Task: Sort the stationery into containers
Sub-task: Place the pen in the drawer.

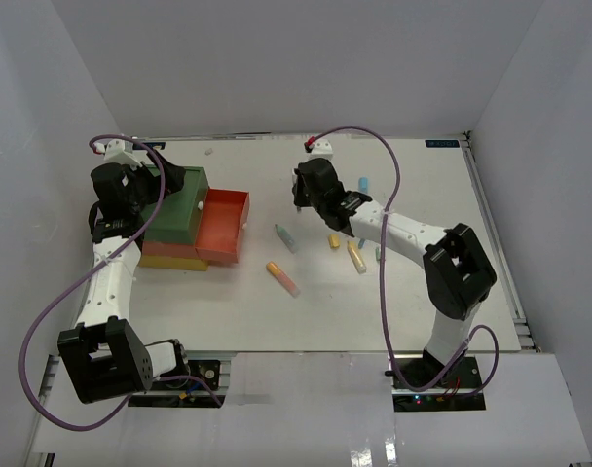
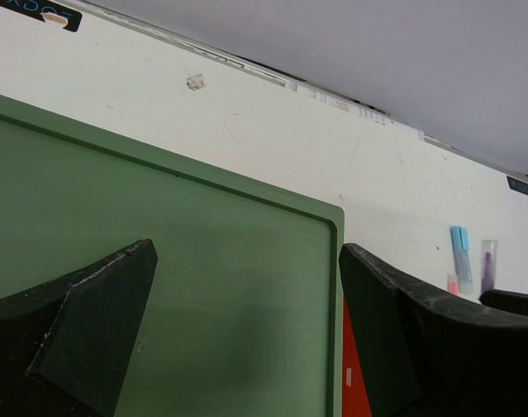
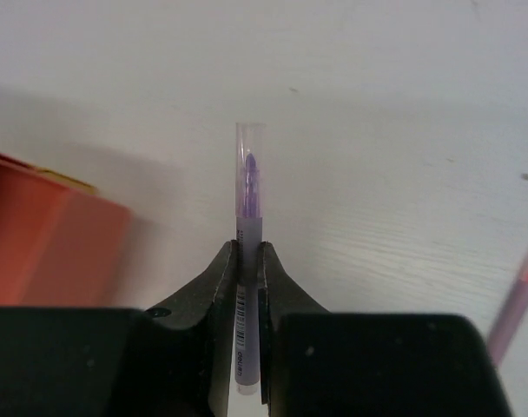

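The right gripper (image 3: 247,265) is clenched on a slim purple pen with a clear plastic cap (image 3: 249,174), which points out over the white table (image 3: 394,113) near the pulled-out red plastic drawer (image 3: 47,234). The left gripper (image 2: 247,252) hangs wide open over the dark green plastic bin (image 2: 160,191) that tops the stack. An orange-and-pink marker (image 1: 282,277) lies loose on the table between the arms.

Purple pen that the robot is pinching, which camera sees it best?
The right wrist camera: the purple pen fills the middle, clamped in the right gripper. The left wrist camera probably shows it too, but only tiny and far away. From the top camera the gripper hides it.
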